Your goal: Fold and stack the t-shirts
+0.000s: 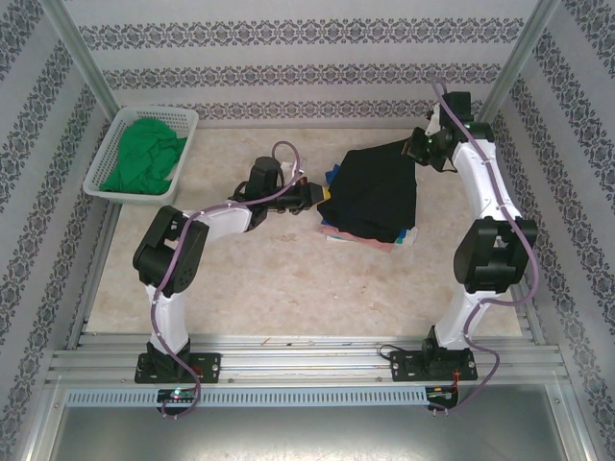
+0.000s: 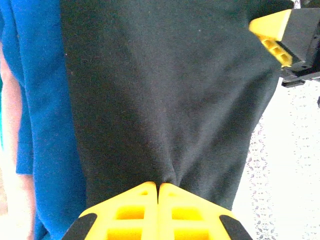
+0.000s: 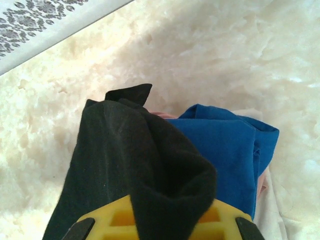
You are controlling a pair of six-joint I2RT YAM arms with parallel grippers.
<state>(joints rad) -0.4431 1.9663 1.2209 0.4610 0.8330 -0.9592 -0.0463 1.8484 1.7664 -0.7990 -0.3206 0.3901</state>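
Left gripper (image 2: 159, 187) and right gripper (image 1: 411, 146) clamp opposite edges of the black t-shirt (image 1: 370, 192), likely stretching it flat, centre-right, for folding.

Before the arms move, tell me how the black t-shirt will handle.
Probably floppy: the black t-shirt folds and puckers at the left claw and right claw. Likely light, since two small pinches hold it. It may drag the blue t-shirt beneath.

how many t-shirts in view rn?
4 for sure. Black t-shirt on top of the centre pile; blue t-shirt under it; pink t-shirt at the pile's near edge; green t-shirt in the basket at far left. More may be hidden in the pile.
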